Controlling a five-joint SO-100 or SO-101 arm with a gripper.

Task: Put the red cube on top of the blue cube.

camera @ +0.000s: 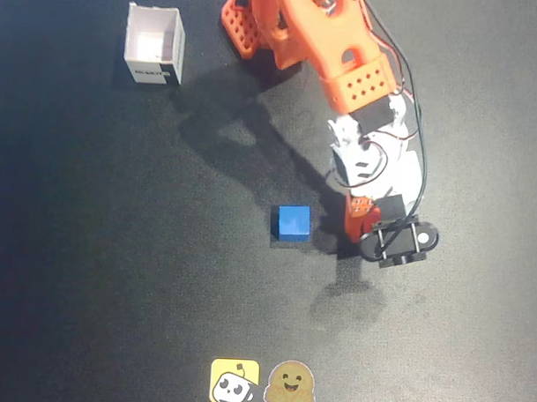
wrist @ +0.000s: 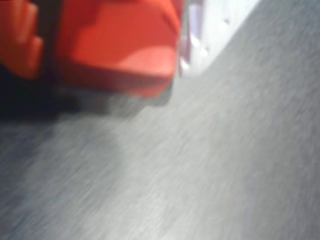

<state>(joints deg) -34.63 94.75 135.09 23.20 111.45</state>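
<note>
The blue cube [camera: 292,222] sits alone on the dark table [camera: 117,249] near the middle of the overhead view. Just to its right, the orange arm reaches down from the top, and my gripper [camera: 360,220] is closing on the red cube [camera: 356,215], which is mostly hidden under the wrist. In the blurred wrist view the red cube [wrist: 115,45] fills the upper left, pressed against the white finger [wrist: 202,30], with a shadow on the table beneath it. The blue cube is out of the wrist view.
An open white box [camera: 155,44] stands at the back left. The arm's orange base [camera: 257,24] is at the top centre. Two cartoon stickers [camera: 260,382] lie at the front edge. A black camera mount [camera: 399,241] juts from the wrist.
</note>
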